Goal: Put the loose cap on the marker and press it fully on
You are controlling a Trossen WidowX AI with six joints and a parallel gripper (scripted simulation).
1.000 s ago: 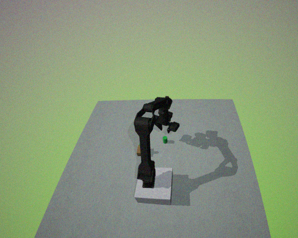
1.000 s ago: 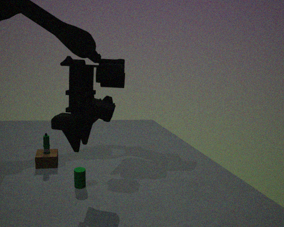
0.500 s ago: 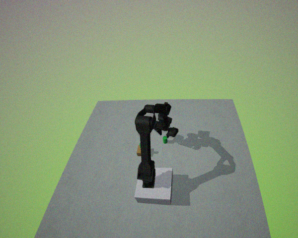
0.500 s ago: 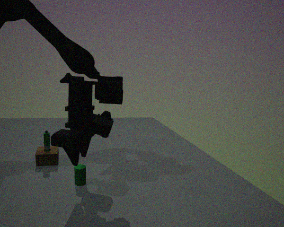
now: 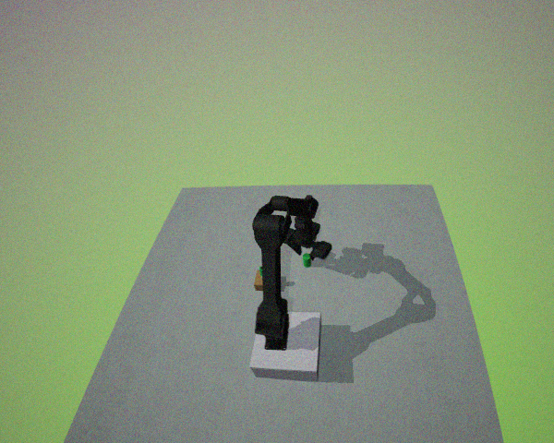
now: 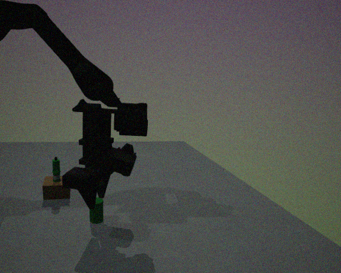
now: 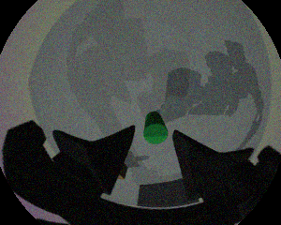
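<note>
While the jaws hang open over the cap (image 6: 96, 212), shadows cross the grey table (image 5: 411, 381).

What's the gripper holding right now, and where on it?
Nothing. The gripper is open, fingers down around the top of the cap, which stands on the table. No grip yet.

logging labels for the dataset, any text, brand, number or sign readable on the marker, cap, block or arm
None: no word, number or sign can be read in any view.
The cap, marker and holder block show plain faces.
The gripper and arm are too dark to tell.
</note>
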